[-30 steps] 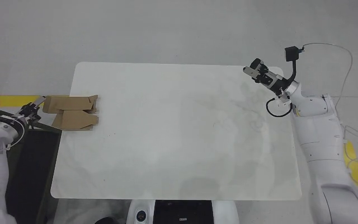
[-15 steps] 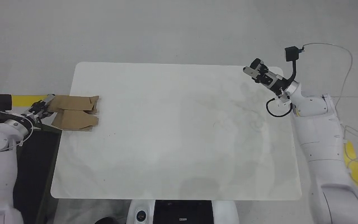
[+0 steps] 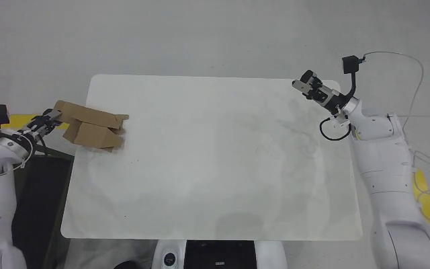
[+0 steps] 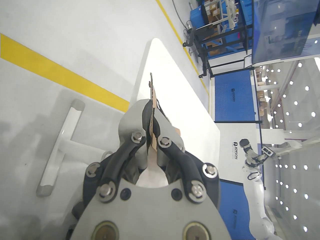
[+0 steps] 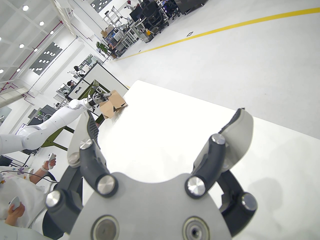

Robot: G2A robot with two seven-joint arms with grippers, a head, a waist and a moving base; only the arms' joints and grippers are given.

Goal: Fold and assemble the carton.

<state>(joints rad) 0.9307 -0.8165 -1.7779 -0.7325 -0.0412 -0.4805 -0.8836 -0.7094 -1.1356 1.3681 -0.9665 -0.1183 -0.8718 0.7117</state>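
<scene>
Carton: we find the brown cardboard blank at the left edge of the white table, toward the far corner. It sits skewed to the table edge. Its outer end projects past that edge, and its flaps point toward the table's middle.

Left gripper: we find it just off the table's left edge, clamped on the carton's projecting end. In the left wrist view the two black pads of the left gripper are pressed together with the thin cardboard edge between them. In the right wrist view, the same gripper holds the carton with its panels raised off the surface on that side.

Right gripper: we find it over the table's far right corner, well apart from the carton. Its fingers are spread wide with nothing between them, as its own wrist view confirms.

Markings: the visible carton faces are plain brown. In the left wrist view a blue panel beyond the table carries a short line of white lettering, and a yellow line runs across the floor.
</scene>
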